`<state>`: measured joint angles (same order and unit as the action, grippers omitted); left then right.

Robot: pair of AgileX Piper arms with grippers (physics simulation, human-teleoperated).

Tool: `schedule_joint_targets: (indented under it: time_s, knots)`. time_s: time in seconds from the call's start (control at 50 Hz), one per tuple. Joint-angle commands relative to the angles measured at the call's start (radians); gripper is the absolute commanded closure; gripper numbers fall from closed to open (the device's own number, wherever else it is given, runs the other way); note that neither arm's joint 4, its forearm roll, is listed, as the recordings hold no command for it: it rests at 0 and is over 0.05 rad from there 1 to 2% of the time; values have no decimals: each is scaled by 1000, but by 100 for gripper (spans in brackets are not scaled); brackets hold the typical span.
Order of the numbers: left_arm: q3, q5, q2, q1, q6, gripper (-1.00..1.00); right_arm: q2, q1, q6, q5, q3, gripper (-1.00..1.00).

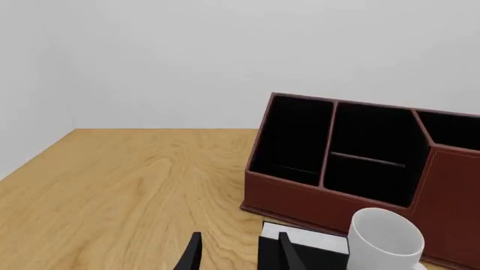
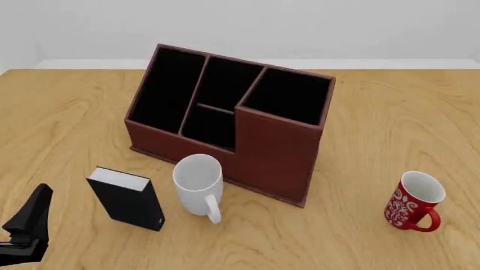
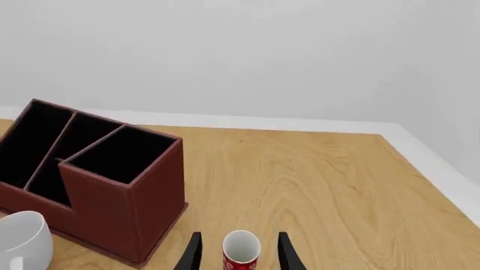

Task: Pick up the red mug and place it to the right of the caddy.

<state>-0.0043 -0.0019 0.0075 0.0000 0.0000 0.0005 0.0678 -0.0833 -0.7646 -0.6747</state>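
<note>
The red mug (image 2: pixel 415 201) with a white floral pattern stands upright on the table, to the right of the caddy (image 2: pixel 232 121) and apart from it, handle toward the front. In the right wrist view the mug (image 3: pixel 241 251) shows between my right gripper's (image 3: pixel 239 234) open fingers, ahead of them and not held. The right gripper is out of the front view. The caddy (image 3: pixel 98 180) is a large reddish-brown box with black compartments. My left gripper (image 2: pixel 26 225) is at the front left, open and empty (image 1: pixel 240 234).
A plain white mug (image 2: pixel 199 183) stands just in front of the caddy. A small black book-like box (image 2: pixel 127 197) stands to its left. Both show in the left wrist view, the box (image 1: pixel 304 242) and the white mug (image 1: pixel 386 239). A white wall lies behind the wooden table (image 2: pixel 390 124).
</note>
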Motion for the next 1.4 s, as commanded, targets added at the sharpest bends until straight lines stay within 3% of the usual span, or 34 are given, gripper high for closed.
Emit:
schedule_joint_targets:
  time_s: [0.02, 0.28, 0.36, 0.64, 1.18, 1.4]
  knots:
    - [0, 0, 0, 0, 0, -100, 0, 6, -13, -178, -73, -100]
    - [0, 0, 0, 0, 0, -100, 0, -1, -23, -189, 3, -100]
    - [0, 0, 0, 0, 0, -100, 0, 12, -42, -136, 63, -100]
    - [0, 0, 0, 0, 0, -100, 0, 21, -33, -23, 238, -100]
    - [0, 0, 0, 0, 0, -100, 9, 20, -43, 113, 415, -100]
    - [0, 0, 0, 0, 0, -100, 49, 35, -43, 221, 517, -100]
